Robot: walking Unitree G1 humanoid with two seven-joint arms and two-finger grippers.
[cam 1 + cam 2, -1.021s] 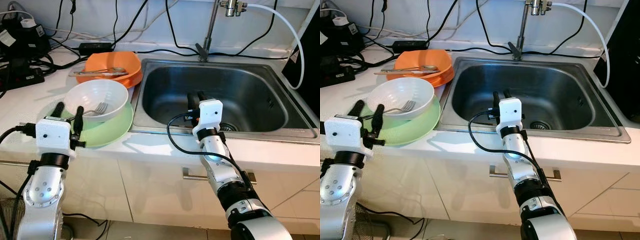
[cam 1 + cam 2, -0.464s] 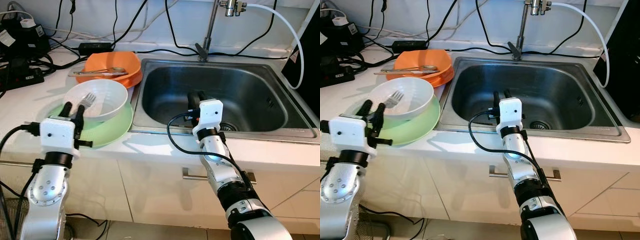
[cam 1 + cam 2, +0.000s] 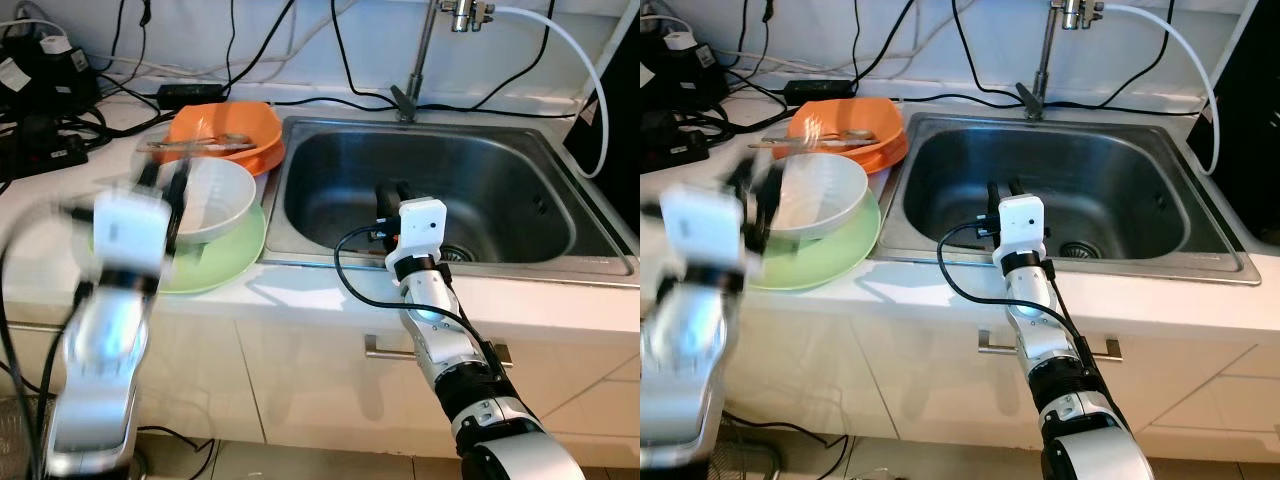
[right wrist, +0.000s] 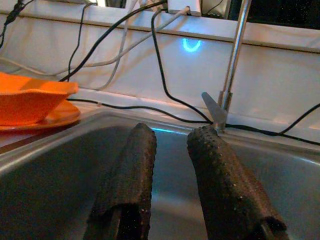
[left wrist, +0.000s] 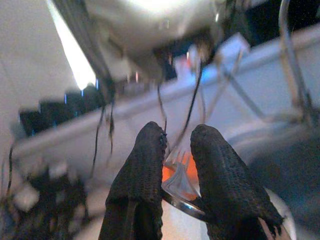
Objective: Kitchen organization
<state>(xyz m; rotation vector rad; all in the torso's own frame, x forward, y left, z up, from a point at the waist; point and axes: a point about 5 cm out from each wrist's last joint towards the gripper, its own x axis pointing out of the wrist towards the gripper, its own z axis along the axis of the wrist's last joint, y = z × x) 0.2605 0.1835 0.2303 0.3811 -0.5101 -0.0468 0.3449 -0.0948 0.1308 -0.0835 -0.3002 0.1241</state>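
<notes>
My left gripper [image 3: 165, 178] hangs blurred above the near rim of a white bowl [image 3: 218, 195], which sits on a green plate [image 3: 228, 255]. In the left wrist view its fingers [image 5: 142, 165] are shut on a metal fork [image 5: 181, 180], tines pointing away. Behind the bowl is an orange bowl [image 3: 240, 125] on an orange plate, with utensils lying across it. My right gripper [image 3: 391, 192] reaches over the front edge of the steel sink [image 3: 500, 170]. It is open, and its fingers [image 4: 127, 170] hold nothing.
A faucet [image 3: 420, 60] stands at the back of the sink, with a white hose to the right. Black cables and power adapters [image 3: 40, 75] crowd the back left of the white counter. A drawer handle [image 3: 385, 350] is below the counter edge.
My left arm has lifted the fork out of the white bowl and swung up and toward the back, now blurred with motion. The right arm has stayed put.
</notes>
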